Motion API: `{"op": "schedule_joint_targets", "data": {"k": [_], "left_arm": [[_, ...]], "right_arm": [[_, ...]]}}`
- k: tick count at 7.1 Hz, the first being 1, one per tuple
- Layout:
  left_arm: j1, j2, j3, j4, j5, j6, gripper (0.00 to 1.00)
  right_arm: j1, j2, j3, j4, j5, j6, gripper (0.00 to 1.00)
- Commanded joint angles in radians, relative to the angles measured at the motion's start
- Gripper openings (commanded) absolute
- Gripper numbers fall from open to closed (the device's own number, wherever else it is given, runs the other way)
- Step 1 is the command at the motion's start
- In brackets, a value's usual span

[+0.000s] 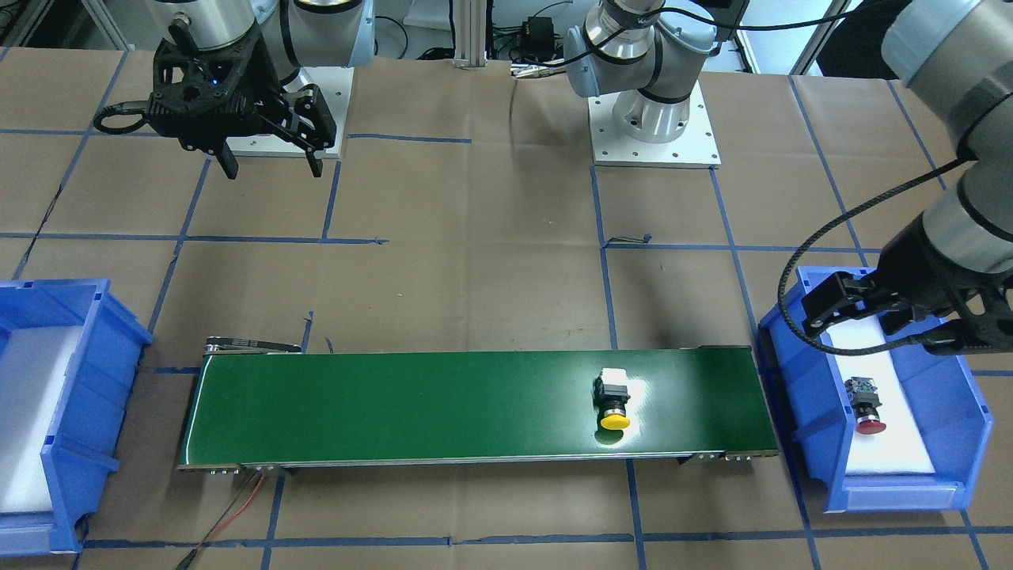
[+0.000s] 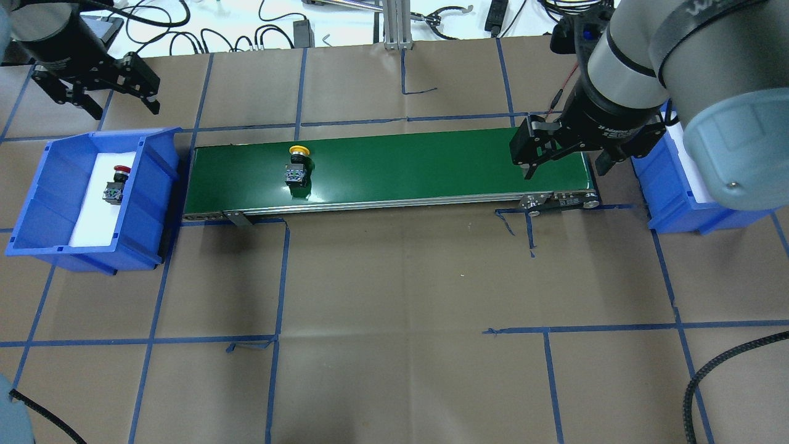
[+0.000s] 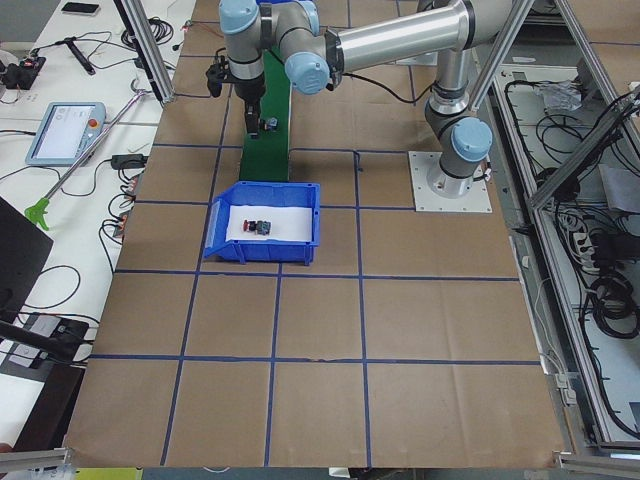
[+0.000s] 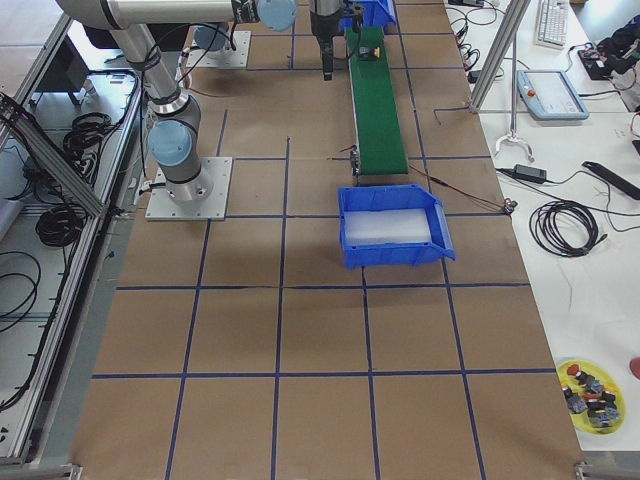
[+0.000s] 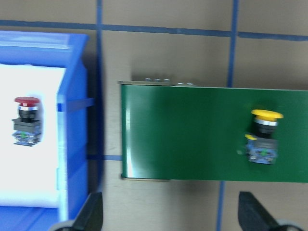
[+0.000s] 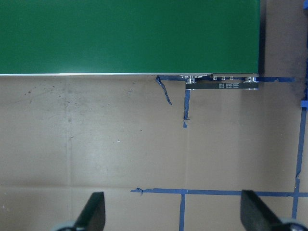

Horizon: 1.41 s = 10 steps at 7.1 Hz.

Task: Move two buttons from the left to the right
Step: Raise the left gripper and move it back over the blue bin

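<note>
The yellow-capped button [image 2: 297, 166] is lying on its side on the green conveyor belt [image 2: 419, 163], toward the belt's left end, with its cap pointing to the far side, away from the robot, and its grey base facing the near edge. The red-capped button [image 2: 116, 185] is lying the same way on the white liner inside the blue left bin [image 2: 37, 191], which is sitting just beside the belt's left end. The two buttons are well apart, with the bin wall and the end of the belt between them.

The left gripper [image 2: 125, 102] is hanging in the air over the belt's left end, touching nothing. Its fingers [image 5: 92, 214] are standing spread wide and released, holding nothing, and its wrist camera is looking down on both the red-capped button in the bin and the yellow-capped button on the belt.

The right gripper [image 2: 564, 163] is hovering above the worktop beside the belt's right end, on the near side toward the robot. Its fingers [image 6: 95, 211] are likewise spread apart with nothing between them, and its wrist view is taking in the belt's near right corner and the brown paper of the worktop [image 2: 394, 296], which is crossed by blue tape lines.

A second blue bin, the right bin [image 2: 672, 206], is sitting just past the belt's right end, partly hidden behind the right arm in the overhead view; the right side view is showing a white liner in it.
</note>
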Motion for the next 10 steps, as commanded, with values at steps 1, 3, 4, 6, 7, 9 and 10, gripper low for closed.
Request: {"op": "schedule_joint_targets", "data": {"k": [1,3,4,6,7,9,10], "left_arm": [[0.130,-0.019,0.002,0.002,0.002,0.196,1.00],[0.203,-0.065,0.001,0.017,0.001,0.283,1.00],[0.200,-0.075,-0.001,0.020,0.004,0.276,1.00],[0.198,-0.111,-0.019,0.118,0.001,0.271,1.00],[0.198,-0.151,-0.016,0.152,0.001,0.273,0.99],[0.194,-0.217,-0.031,0.238,-0.010,0.273,0.99],[0.194,-0.236,-0.033,0.253,-0.010,0.274,0.99]], "right_arm": [[-0.001,0.000,-0.001,-0.003,0.000,-0.001,1.00],[-0.001,0.000,-0.002,-0.003,0.000,0.000,1.00],[-0.001,-0.002,-0.002,-0.003,0.000,-0.001,1.00],[0.000,-0.002,-0.002,-0.003,0.000,0.000,1.00],[-0.001,0.000,-0.002,-0.003,0.000,0.000,1.00],[0.000,-0.002,-0.001,-0.003,0.000,0.000,1.00],[0.000,-0.002,-0.001,-0.003,0.002,0.000,1.00]]}}
